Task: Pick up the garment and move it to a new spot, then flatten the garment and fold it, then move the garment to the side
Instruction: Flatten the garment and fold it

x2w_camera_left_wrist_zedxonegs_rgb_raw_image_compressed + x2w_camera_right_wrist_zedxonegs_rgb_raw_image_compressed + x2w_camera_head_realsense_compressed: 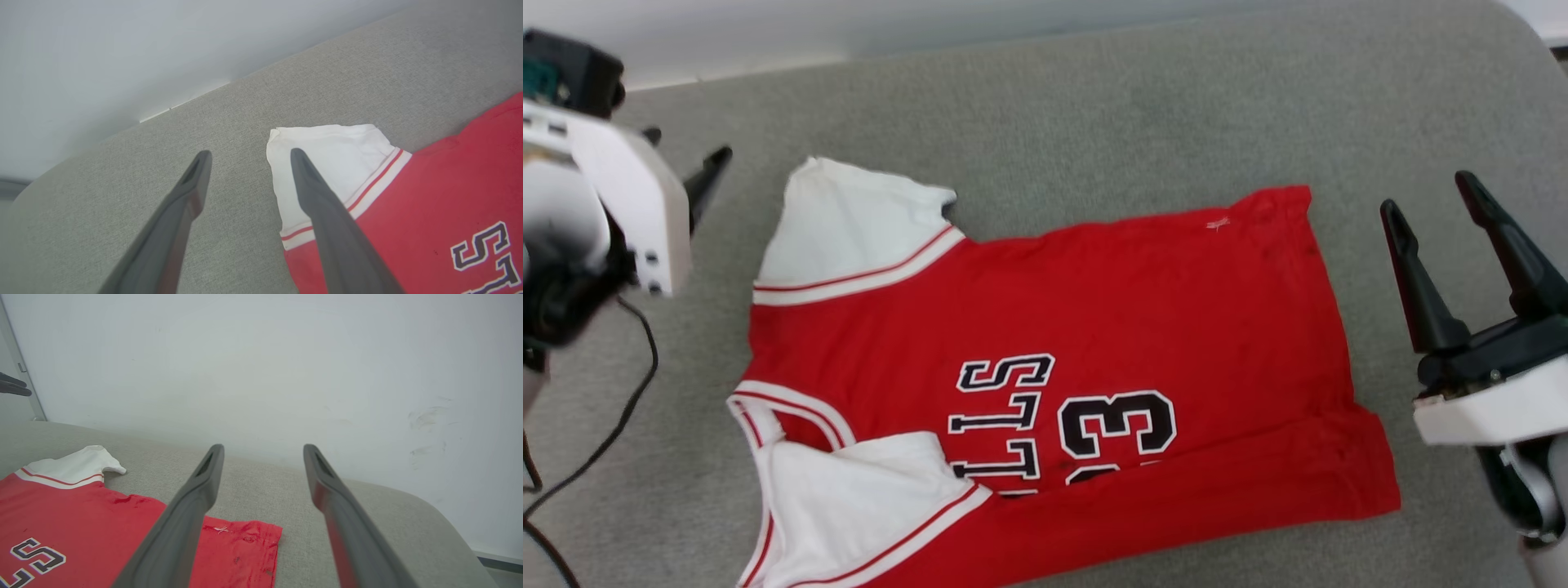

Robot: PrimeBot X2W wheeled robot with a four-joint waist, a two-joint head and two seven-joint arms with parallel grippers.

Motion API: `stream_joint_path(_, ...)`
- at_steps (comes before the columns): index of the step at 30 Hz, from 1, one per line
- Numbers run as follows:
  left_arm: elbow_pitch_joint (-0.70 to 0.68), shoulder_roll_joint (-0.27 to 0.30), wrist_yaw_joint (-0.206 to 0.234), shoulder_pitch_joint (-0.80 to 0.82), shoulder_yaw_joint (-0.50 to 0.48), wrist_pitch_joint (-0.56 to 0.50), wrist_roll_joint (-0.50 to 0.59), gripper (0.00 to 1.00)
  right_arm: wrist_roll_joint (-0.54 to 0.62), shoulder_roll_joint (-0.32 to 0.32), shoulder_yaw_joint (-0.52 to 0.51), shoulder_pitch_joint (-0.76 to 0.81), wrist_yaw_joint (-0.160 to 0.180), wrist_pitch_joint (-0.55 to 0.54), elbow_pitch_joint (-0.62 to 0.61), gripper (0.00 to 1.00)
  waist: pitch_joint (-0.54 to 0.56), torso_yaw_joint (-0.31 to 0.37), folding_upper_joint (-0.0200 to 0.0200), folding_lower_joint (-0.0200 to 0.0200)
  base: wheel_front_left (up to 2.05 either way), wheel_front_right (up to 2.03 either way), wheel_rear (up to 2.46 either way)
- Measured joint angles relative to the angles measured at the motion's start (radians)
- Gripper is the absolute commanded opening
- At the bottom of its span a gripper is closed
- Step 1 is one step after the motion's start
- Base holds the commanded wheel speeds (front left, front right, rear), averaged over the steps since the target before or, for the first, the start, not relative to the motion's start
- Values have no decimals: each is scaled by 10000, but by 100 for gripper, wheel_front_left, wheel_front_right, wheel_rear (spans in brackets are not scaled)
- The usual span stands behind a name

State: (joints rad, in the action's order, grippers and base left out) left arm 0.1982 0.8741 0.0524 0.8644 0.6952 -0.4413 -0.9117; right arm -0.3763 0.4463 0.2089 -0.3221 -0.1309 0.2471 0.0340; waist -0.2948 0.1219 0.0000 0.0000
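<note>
The left gripper (250,153) and the right gripper (263,447) are both spread wide and hold nothing. The shirt (1045,351) lies front up on the grey cushion (1094,98) between them. Its white sleeve (347,151) is just beyond the left tips, and its hem corner (261,539) is near the right tips, on their inner side. The shirt looks light, soft and limp, and will likely sag and bunch when lifted. I judge the best holds to be the shoulder seam for the left gripper and the hem corner for the right, each pinching both layers.

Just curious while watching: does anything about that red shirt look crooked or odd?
Yes. The garment isn't flat: its near edge is folded over, hiding part of the number, and the near sleeve lies across the front.
</note>
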Motion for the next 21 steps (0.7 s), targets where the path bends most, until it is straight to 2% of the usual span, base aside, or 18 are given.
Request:
stream_joint_path(5,840,-430,-282,1467,109,-1246,-27,100,984,-1003,-727,716,-2,75,-1365,100,-822,190,0,0,0,0,0)
stream_joint_path(8,1183,-621,-554,2271,251,-2238,-176,100,1244,-1317,-855,840,-2,-17,-1856,100,-1322,304,0,1,0,0,0)
stream_joint_path(12,1570,-717,-878,3126,587,-3720,-276,100,1427,-1471,-890,858,-2,-71,-2245,100,-1944,465,0,1,0,0,0)
stream_joint_path(16,1873,-815,-972,3855,886,-5164,-382,100,1580,-1499,-830,782,-2,-155,-2360,100,-2496,623,0,2,0,0,0)
stream_joint_path(21,2180,-1034,-1066,4310,1177,-5946,-385,100,1620,-1498,-673,547,-2,-184,-2265,100,-3026,780,0,1,0,0,0)
